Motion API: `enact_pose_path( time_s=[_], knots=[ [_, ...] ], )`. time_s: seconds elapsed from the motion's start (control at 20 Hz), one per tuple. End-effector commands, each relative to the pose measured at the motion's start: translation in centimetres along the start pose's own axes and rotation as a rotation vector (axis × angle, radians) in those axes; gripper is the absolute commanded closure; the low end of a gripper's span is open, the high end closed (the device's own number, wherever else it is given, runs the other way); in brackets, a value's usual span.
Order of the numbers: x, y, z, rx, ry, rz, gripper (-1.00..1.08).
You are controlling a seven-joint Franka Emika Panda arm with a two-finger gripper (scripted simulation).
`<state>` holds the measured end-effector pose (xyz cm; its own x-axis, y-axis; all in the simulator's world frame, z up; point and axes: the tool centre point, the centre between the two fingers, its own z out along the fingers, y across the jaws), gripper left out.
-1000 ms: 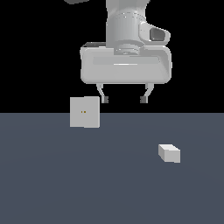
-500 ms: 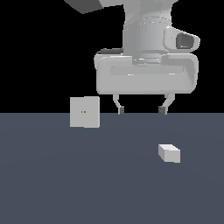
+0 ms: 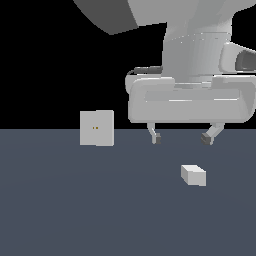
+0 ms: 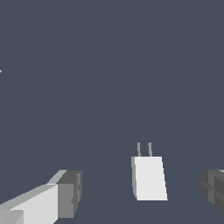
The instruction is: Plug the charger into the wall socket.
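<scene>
The charger [image 3: 193,175] is a small off-white block lying on the dark floor at the exterior view's right. In the wrist view the charger [image 4: 149,178] shows two thin prongs at one end. The wall socket [image 3: 97,128] is an upright off-white square with two tiny orange dots, standing at the exterior view's left. My gripper [image 3: 183,138] is open and empty, hanging above the floor, above and behind the charger. In the wrist view the charger lies between the two fingertips [image 4: 70,194], nearer the other one.
The dark grey floor [image 3: 75,210] fills the lower half of the exterior view, with black background above. The arm's large body fills the upper right of that view.
The gripper has moved toward the exterior view's right and nearer the camera, now looming larger and hanging above the charger. Charger and socket have not moved.
</scene>
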<state>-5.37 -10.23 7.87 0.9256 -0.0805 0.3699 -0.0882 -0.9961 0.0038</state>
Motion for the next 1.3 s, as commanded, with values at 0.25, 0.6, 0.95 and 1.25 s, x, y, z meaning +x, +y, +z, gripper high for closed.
enact_pose_path(
  time_s=[0.25,0.6,0.95,1.25],
  knots=[
    [-0.6,1.5,1.1,-0.002,0.051,0.013,-0.92],
    [-0.8,2.0,1.5,-0.002,0.065,0.016,-0.92],
    [-1.2,2.0,2.3,-0.003,0.063,0.016,-0.92],
    [-2.2,2.0,4.7,-0.003,0.064,0.016,-0.92]
  ],
)
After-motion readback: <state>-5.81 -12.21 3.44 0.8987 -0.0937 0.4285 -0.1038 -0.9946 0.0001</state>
